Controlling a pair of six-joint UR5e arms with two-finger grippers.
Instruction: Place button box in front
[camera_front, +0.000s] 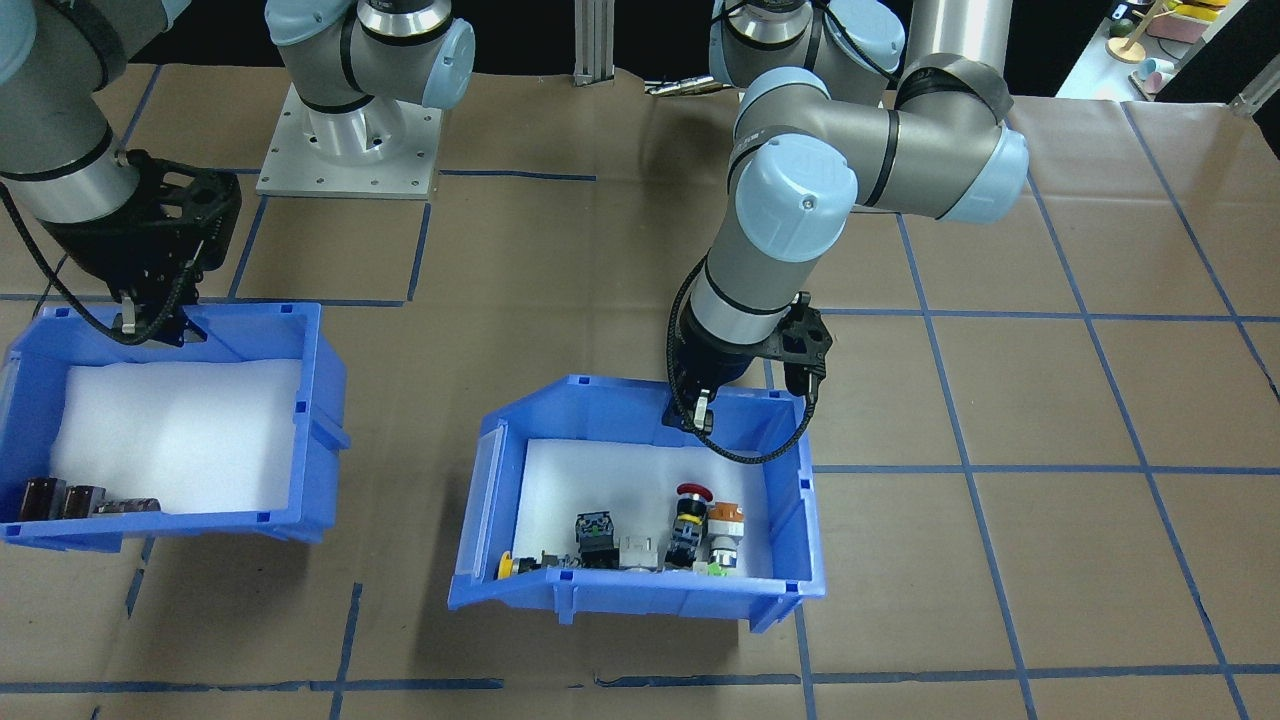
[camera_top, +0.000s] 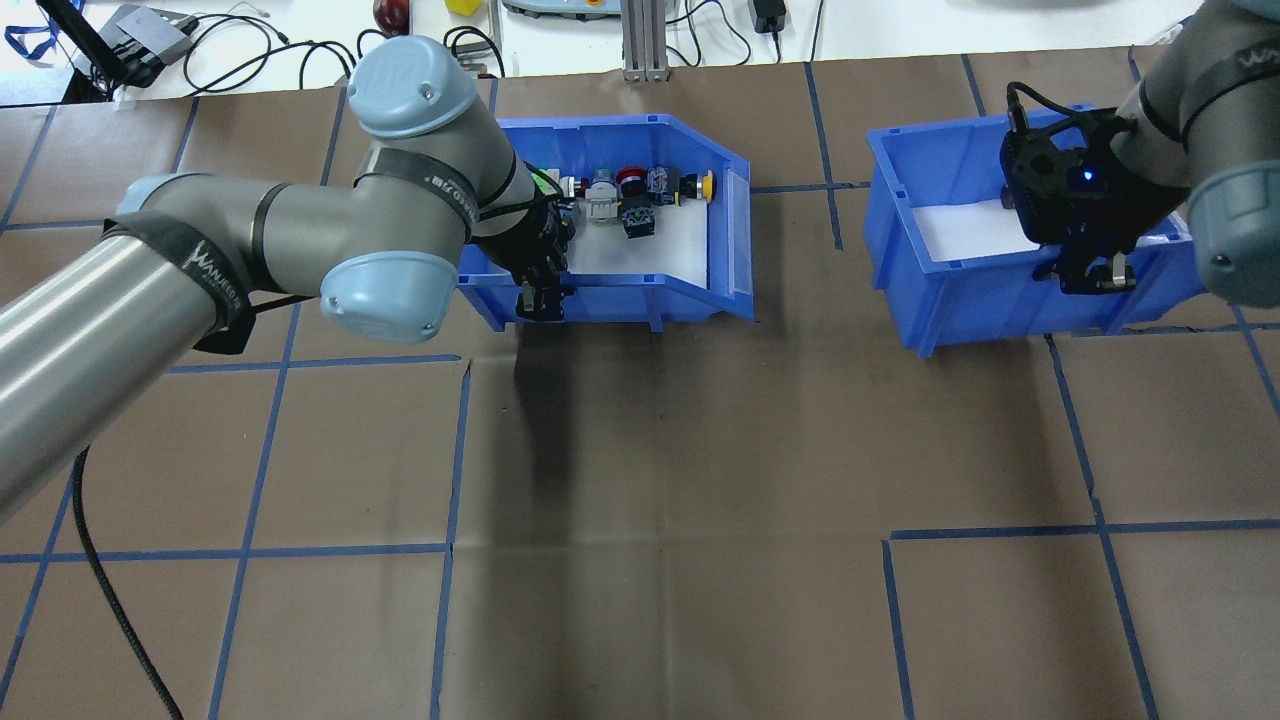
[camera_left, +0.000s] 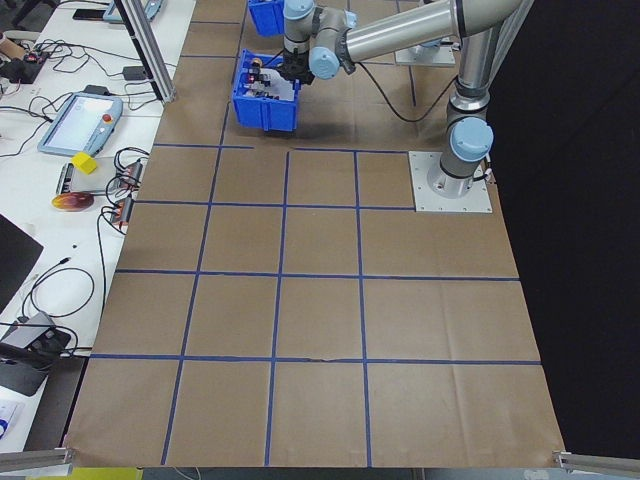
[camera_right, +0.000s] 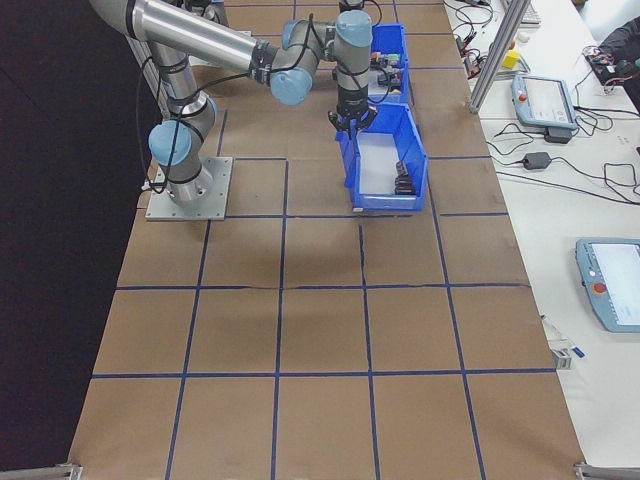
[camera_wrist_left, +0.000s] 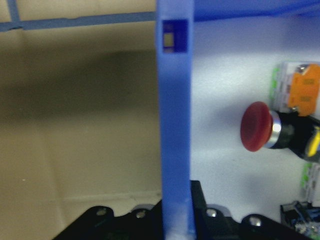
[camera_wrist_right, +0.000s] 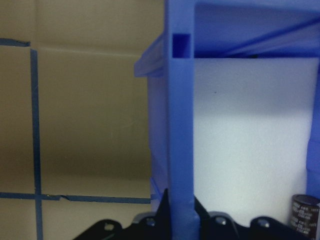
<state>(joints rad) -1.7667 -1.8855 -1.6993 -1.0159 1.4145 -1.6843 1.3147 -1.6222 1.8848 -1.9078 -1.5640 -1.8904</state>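
Observation:
The button box is a blue bin with a white foam liner; it holds a red mushroom button and other small switches. It is held in the air, mid-table in the front-facing view and at the back, left of centre, overhead. My left gripper is shut on the wall nearest the robot. In the left wrist view that blue wall runs down between the fingers, with the red button beside it. My right gripper is shut on the near wall of a second blue bin.
The second bin holds dark brown cylinders on white foam. Brown paper with blue tape lines covers the table. The right arm's base plate is bolted down near the robot's edge. Cables and tablets lie beyond the far edge.

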